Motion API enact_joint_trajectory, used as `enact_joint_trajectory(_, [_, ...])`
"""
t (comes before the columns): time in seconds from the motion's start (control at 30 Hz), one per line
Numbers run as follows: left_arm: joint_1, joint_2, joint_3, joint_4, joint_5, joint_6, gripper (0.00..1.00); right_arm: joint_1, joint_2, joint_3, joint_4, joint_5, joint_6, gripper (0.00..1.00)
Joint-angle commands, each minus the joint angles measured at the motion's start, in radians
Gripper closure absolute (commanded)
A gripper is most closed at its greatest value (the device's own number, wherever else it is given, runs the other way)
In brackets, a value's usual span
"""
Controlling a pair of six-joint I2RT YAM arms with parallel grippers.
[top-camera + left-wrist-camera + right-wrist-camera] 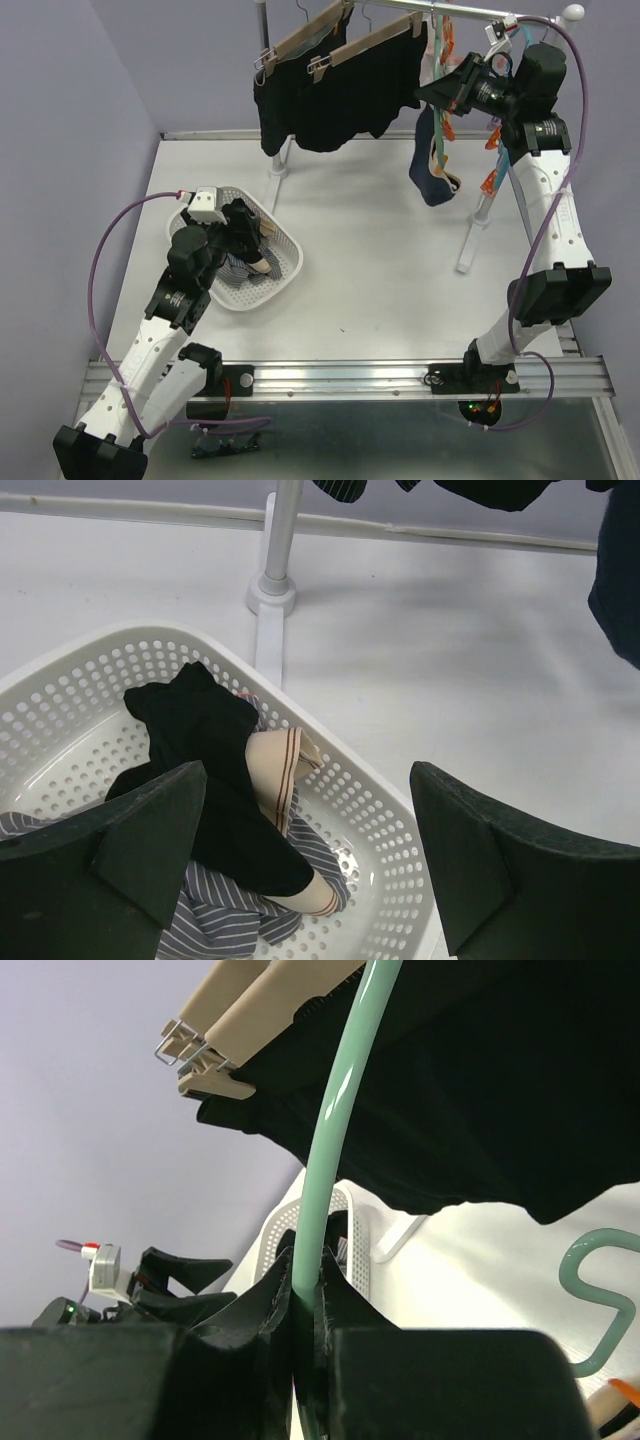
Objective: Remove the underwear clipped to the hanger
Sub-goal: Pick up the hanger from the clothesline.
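well, i count two large black boxer shorts (285, 100), each clipped by the waistband to its own wooden hanger (375, 40), two hangers in all, side by side at the left end of the white drying rack (283, 530). they hang waist up and legs down, their width running along the hangers.

further right, one long navy piece (432, 170) dangles from the mint-green plastic clip hanger (335, 1130), its long axis straight down. one white-pink piece (437, 50) is bunched above it, and i make out at least three orange clips (490, 180).

my right gripper (305, 1280) is up there with its fingers pressed together on that green hanger's curved bar; only the bar shows between them. my left gripper (308, 780) hovers with fingers spread wide over the white perforated plastic basket (290, 265). it holds three pieces: one black piece (200, 730), one cream piece with brown stripes (272, 770) and one grey-striped piece (220, 920).

the basket sits near the left edge of the white table (380, 290). a broad stretch of tabletop lies between it and the rack's right leg (475, 235).
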Motion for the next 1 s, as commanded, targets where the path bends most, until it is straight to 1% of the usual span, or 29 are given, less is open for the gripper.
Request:
enact_joint_trajectory(0.0, [0.002, -0.007, -0.001, 0.049, 0.012, 0.016, 0.05, 0.008, -0.031, 0.061, 0.122, -0.057, 0.003, 1.00])
enact_joint_trajectory(0.2, [0.002, -0.006, -0.002, 0.051, 0.016, 0.017, 0.05, 0.008, -0.077, 0.072, 0.156, -0.090, 0.038, 0.99])
enact_joint_trajectory(0.47, [0.002, -0.009, -0.001, 0.052, 0.022, 0.017, 0.05, -0.009, -0.167, -0.005, 0.212, -0.084, 0.093, 0.99])
enact_joint_trajectory(0.67, [0.002, -0.012, -0.002, 0.054, 0.026, 0.019, 0.05, -0.028, -0.223, -0.103, 0.304, -0.104, 0.170, 0.99])
enact_joint_trajectory(0.7, [0.002, -0.010, -0.002, 0.054, 0.026, 0.019, 0.05, -0.029, -0.244, -0.139, 0.326, -0.113, 0.184, 0.99])
enact_joint_trajectory(0.77, [0.003, -0.013, -0.002, 0.054, 0.028, 0.019, 0.05, -0.029, -0.270, -0.186, 0.330, -0.119, 0.191, 0.99])
enact_joint_trajectory(0.8, [0.002, -0.013, -0.002, 0.055, 0.029, 0.019, 0.05, -0.029, -0.298, -0.207, 0.365, -0.127, 0.193, 0.99])
enact_joint_trajectory(0.97, [0.003, -0.020, -0.004, 0.057, 0.042, 0.020, 0.05, -0.031, -0.384, -0.339, 0.384, -0.156, 0.196, 1.00])
